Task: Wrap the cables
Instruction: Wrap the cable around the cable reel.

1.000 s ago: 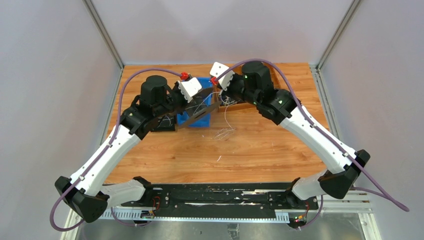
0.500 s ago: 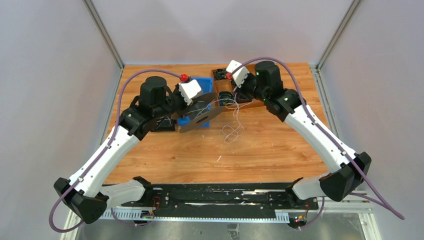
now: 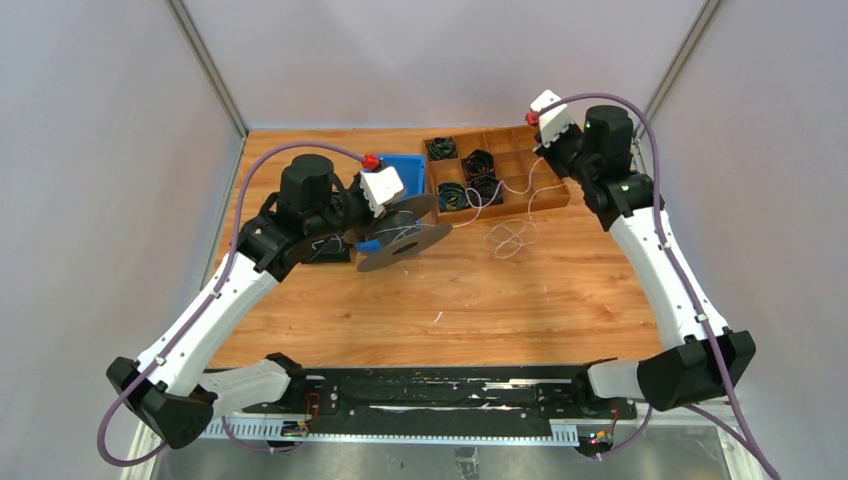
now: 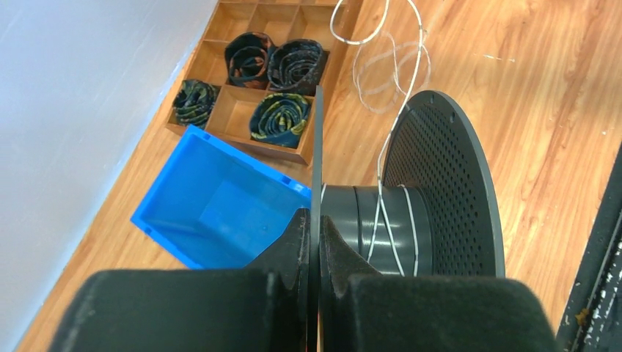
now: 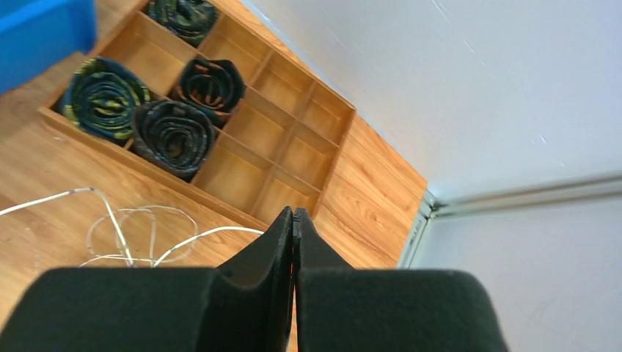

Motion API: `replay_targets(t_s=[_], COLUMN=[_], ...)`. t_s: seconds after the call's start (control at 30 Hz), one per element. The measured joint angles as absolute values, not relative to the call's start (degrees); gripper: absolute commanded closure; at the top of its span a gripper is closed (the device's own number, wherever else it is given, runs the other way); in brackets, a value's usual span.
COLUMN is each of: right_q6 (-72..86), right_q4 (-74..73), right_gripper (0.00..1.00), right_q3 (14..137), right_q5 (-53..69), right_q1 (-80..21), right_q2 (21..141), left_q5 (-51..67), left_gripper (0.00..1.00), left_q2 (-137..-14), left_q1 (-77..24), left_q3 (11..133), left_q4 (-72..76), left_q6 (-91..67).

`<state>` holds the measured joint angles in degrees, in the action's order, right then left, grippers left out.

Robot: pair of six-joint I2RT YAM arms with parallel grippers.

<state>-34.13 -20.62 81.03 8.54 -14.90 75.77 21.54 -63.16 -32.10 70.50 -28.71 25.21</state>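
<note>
Above the wooden table [image 3: 480, 300], toward its far side, the left gripper [image 4: 315, 218] is clamping the thin far flange of a black spool [image 3: 402, 235]. Its fingers are pressing together on the disc's edge and holding the spool tilted just in front of a blue bin [image 3: 410, 168]. The cables [image 5: 213, 233] are lying in a few pale turns around the spool's dark hub, between its two flanges. From there a hair-fine strand is running off to the right and spilling into loose loops on the boards, just in front of a divided wooden tray [image 3: 515, 140]. It is then rising toward the right gripper [image 5: 293, 214]. That gripper is hanging near the right end of the tray, close to the far right corner of the table. Its jaws are closed flat against each other, with the strand reaching the fingertips and apparently being pinched between them. Four small dark fabric rolls [image 3: 478, 160] are sitting in the tray's left compartments, beside the bin.
</note>
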Motion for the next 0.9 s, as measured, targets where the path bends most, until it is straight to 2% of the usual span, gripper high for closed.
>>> replay_targets(t_s=[0.43,0.73,0.9], right_q6=[-34.61,-37.78,-40.69], right_q4=[-17.08,-16.49,-16.14], right_gripper=[0.99,0.98,0.94], right_q3=[79.72,73.03,69.87], right_q5=[10.81,9.93,7.66], right_q1=[-3.51,-2.66,-2.48], right_q2=[78.59,79.15,79.13], left_q5=[28.21,32.53,34.48], left_gripper=[1.0,1.0,1.0], left_q2=[-61.82,-61.65,-61.65], left_q1=[-32.1,-31.92,-31.2], left_q3=[71.07,73.23,73.28], left_q4=[-31.68,-32.27,-32.27], left_q6=[24.97,22.87,21.65])
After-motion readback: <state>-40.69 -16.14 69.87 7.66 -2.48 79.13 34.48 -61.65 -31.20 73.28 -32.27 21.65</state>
